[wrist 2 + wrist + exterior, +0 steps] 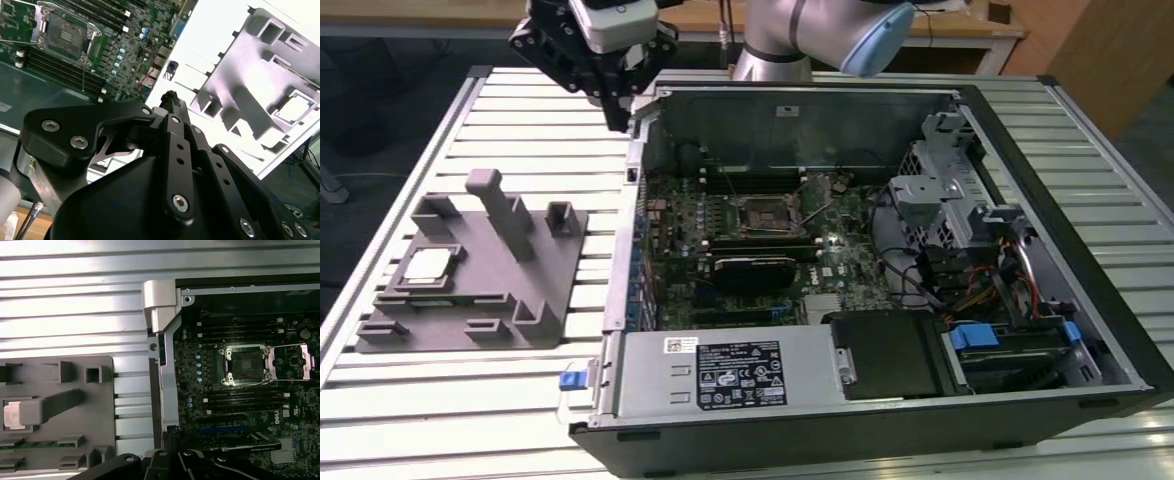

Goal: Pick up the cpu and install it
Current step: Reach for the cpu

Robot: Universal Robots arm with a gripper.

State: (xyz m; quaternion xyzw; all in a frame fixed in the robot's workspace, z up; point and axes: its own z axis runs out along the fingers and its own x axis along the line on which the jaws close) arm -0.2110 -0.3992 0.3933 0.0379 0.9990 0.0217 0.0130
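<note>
cpu (13, 416) in grey fixture (95, 415), edge hidden

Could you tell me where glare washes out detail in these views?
In the second wrist view the table is blown out white around the grey fixture and the cpu looks bleached; in the first wrist view the table slats carry bright bands; in the exterior view the slats at left glare near white.

open computer case (801, 118) beside grey fixture (554, 272).

Arm (781, 35): silver-grey tubing, pale blue joint cap (874, 42). Gripper (170, 97): matte black linkage bars, silver hex screws (180, 201) throughout.
</note>
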